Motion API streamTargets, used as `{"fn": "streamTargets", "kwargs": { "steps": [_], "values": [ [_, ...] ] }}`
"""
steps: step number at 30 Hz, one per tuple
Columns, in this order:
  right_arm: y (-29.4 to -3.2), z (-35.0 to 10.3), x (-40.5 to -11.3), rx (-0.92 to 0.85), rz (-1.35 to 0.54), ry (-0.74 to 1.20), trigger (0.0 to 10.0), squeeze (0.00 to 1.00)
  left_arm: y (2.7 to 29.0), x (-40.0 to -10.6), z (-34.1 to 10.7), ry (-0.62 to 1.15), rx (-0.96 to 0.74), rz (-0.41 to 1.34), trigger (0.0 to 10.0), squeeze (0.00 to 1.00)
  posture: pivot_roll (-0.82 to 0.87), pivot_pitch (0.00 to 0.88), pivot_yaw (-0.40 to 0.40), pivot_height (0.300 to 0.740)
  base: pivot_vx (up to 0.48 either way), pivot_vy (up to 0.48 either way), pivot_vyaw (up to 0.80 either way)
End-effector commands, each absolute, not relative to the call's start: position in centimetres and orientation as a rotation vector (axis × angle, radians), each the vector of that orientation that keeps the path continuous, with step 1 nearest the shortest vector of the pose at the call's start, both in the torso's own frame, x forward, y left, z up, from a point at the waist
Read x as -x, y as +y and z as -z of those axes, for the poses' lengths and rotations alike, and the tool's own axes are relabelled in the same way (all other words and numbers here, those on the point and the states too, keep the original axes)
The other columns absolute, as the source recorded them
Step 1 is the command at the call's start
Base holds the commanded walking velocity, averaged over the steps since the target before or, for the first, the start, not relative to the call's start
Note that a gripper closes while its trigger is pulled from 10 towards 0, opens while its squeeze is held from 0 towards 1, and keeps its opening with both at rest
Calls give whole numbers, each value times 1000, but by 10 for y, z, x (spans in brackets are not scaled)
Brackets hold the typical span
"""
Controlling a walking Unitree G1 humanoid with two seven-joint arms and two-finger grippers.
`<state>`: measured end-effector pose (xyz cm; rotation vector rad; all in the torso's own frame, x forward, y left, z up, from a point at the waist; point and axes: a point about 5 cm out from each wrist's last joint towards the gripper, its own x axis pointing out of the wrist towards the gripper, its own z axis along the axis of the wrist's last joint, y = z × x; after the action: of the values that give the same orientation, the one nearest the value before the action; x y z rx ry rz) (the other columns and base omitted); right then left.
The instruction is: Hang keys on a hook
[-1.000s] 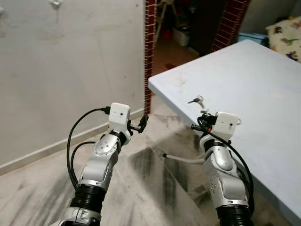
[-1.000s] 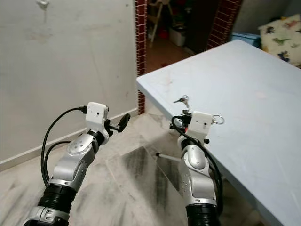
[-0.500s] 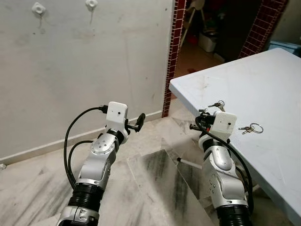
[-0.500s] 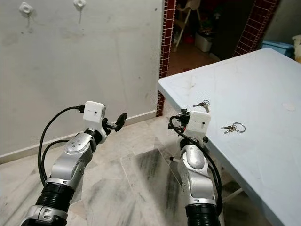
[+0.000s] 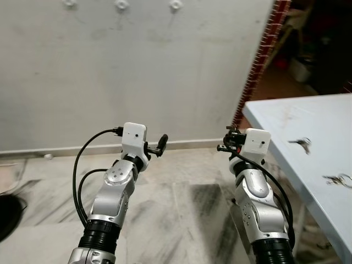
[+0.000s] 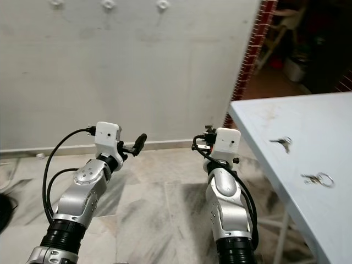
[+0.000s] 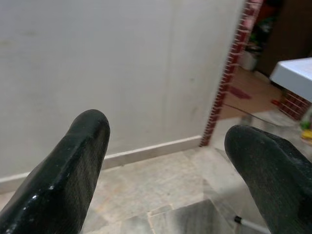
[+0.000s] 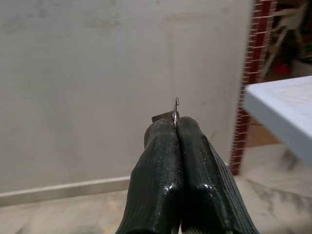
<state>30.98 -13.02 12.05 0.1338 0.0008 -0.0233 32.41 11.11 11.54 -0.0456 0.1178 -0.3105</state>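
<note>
While pinched, keys (image 8: 175, 108) poke from right claw (image 8: 178, 127) tips.

Even, soft daylight; sharp focus

Both silver arms raised, forearms angled forward: left pincer (image 5: 161, 144) with fingers (image 7: 73, 165) spread wide, right pincer (image 8: 176, 127) pressed closed on a key ring (image 8: 175, 113).

The wall (image 5: 137, 66) is pale grey-white with faint smudges, carrying three white hooks (image 5: 121, 5), beside a pillar of dark red brick (image 5: 258, 60) with pale mortar lines. The floor (image 5: 181, 209) is grey-streaked marble, the counter (image 5: 308, 126) pale blue, with silver keys (image 5: 300, 143) on it. Both silver arms carry white wrist boxes, black cables and black fingers (image 8: 165, 175).
</note>
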Motion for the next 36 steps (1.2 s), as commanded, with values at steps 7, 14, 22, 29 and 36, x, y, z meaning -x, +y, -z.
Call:
{"fn": "streamTargets", "kwargs": {
  "steps": [7, 14, 22, 29, 36],
  "values": [
    [-136, -127, -308, -117, 38, -23, 10000, 0, 109, -326, -122, 101, 68, 320, 10000, 0, 98, 0, -32, 740, 396, 0, 0],
    [-134, -127, -307, -111, 29, -23, 10000, 0, 110, -325, -119, 113, 73, 315, 10000, 0, 94, 0, -35, 740, 453, 0, 0],
    [-133, -127, -305, -107, 18, -21, 10000, 0, 108, -323, -117, 120, 77, 315, 10000, 0, 91, 0, -39, 740, 452, 0, 0],
    [-132, -127, -304, -109, 10, -21, 10000, 0, 108, -322, -116, 128, 71, 313, 10000, 0, 91, 0, -40, 740, 443, 0, 0],
    [-131, -126, -302, -101, 1, -17, 10000, 0, 106, -321, -113, 136, 71, 320, 10000, 0, 91, 0, -41, 740, 440, 0, 75]
  ]
}}
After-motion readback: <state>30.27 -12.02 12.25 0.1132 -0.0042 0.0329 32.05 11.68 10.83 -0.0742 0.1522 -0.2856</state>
